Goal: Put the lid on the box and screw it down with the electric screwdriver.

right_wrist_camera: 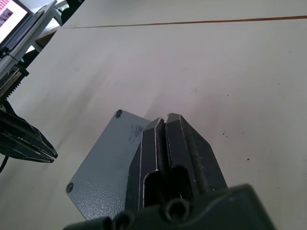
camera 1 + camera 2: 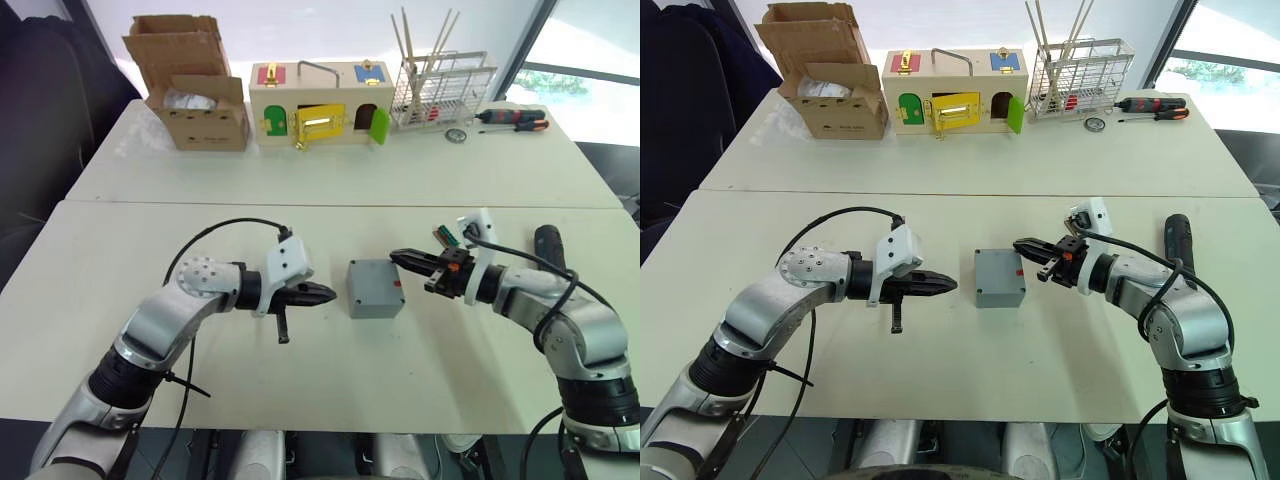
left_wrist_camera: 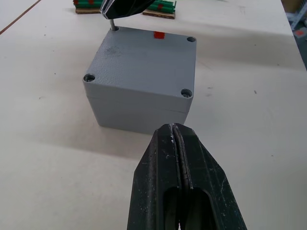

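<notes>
The grey box [image 2: 375, 298] stands mid-table with the lid [image 3: 144, 57] seated flat on it, a small red mark at its right edge. My left gripper [image 2: 318, 294] is shut and empty, pointing at the box's left side a short gap away. Over the lid's far right corner my right gripper [image 2: 400, 258] is shut on a thin metal screw [image 3: 112, 24], whose end stands at that corner hole. The black electric screwdriver [image 2: 548, 245] lies on the table to the right, beyond my right forearm.
Along the back of the table stand an open cardboard box [image 2: 195, 85], a wooden latch box [image 2: 320, 105] and a wire rack [image 2: 440, 90]. Slim hand screwdrivers [image 2: 515, 120] lie at the back right.
</notes>
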Controlling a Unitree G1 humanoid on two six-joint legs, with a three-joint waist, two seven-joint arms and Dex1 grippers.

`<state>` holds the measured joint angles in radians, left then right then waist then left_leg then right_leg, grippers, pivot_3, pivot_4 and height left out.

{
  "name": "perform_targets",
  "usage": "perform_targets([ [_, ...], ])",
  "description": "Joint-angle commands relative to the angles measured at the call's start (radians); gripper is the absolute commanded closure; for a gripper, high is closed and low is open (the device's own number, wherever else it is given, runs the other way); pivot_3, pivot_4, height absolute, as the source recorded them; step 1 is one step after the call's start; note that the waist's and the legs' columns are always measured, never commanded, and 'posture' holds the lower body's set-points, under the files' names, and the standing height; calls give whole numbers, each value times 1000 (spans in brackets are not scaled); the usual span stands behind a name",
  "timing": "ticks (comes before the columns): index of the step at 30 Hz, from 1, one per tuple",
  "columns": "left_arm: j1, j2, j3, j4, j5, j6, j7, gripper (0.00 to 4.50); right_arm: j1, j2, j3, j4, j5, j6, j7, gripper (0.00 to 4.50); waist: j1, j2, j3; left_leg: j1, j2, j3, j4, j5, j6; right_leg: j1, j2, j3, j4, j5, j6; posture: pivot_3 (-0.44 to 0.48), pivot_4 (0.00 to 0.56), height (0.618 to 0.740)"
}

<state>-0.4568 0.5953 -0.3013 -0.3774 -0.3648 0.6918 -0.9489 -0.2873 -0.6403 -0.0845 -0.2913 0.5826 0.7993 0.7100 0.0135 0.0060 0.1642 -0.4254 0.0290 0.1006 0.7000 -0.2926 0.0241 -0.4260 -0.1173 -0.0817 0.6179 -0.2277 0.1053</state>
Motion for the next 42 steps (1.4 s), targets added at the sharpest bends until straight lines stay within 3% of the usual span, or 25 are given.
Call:
perform_targets([
  [1, -7, -3, -2, -30, 1, -14, 1, 4500, 8, -10, 16, -25, -5, -8, 16, 4456, 0, 0, 0, 0, 0, 0, 0, 0, 0, 0, 0, 0, 0, 0, 0, 0, 150, 728],
  [3, -9, -3, -2, -28, 2, -16, 0, 4500, 10, -17, 22, -23, -14, -10, 23, 4456, -1, 0, 0, 0, 0, 0, 0, 0, 0, 0, 0, 0, 0, 0, 0, 0, 150, 728],
  [7, -10, -5, -3, -25, 5, -19, -2, 4500, 7, -24, 18, -16, -20, -14, 29, 2722, 0, 0, 0, 0, 0, 0, 0, 0, 0, 0, 0, 0, 0, 0, 0, 0, 150, 728],
  [10, -16, -9, -4, -21, 8, -23, -4, 4500, -1, -41, 6, -15, -25, -16, 35, 1170, 0, 0, 0, 0, 0, 0, 0, 0, 0, 0, 0, 0, 0, 0, 0, 0, 150, 728],
  [13, -32, -27, 3, -13, 1, -31, -5, 4500, -31, -89, -57, -21, -11, 1, 32, 28, 1, 0, 0, 0, 0, 0, 0, 0, 0, 0, 0, 0, 0, 0, 0, 0, 150, 728],
  [18, -83, -78, 21, -44, -59, -17, -18, 4500, -120, -298, -276, 22, 105, 205, 54, 28, 5, 1, 0, -1, 0, 0, 1, 0, 1, 0, -1, 0, 0, 0, 0, 0, 150, 728],
  [24, -102, -77, -39, -104, -47, -54, -59, 4500, -142, -619, -268, 197, 86, 402, 150, 28, -1, 1, 0, 0, 0, 1, 0, -1, 2, 0, -1, 0, 0, 0, 0, 0, 150, 728],
  [28, -102, -93, -80, -137, -38, -74, -59, 4500, -212, -752, -115, 361, 45, 526, 185, 28, -2, 1, 0, 1, 1, 1, 0, -4, 6, -1, -1, 1, 0, 0, 0, 0, 150, 728],
  [32, -89, -122, -120, -156, -27, -81, -33, 4500, -310, -801, 93, 512, -12, 611, 258, 28, -2, 1, 0, 0, 1, 1, 0, -4, 7, -1, -1, 2, -1, 0, -1, 0, 150, 728],
  [37, -41, -155, -153, -194, -14, -63, 31, 4500, -533, -727, 349, 745, -134, 644, 338, 28, -3, 3, 0, 0, 0, 2, 0, -4, 7, -2, -1, 3, -1, 0, -1, 0, 150, 728],
  [42, -4, -150, -145, -289, -47, 8, 80, 4500, -687, -632, 544, 995, -305, 546, 425, 28, -1, 3, 0, 0, 0, 2, 0, -3, 6, -2, -1, 3, -1, 0, -1, 0, 150, 728],
])
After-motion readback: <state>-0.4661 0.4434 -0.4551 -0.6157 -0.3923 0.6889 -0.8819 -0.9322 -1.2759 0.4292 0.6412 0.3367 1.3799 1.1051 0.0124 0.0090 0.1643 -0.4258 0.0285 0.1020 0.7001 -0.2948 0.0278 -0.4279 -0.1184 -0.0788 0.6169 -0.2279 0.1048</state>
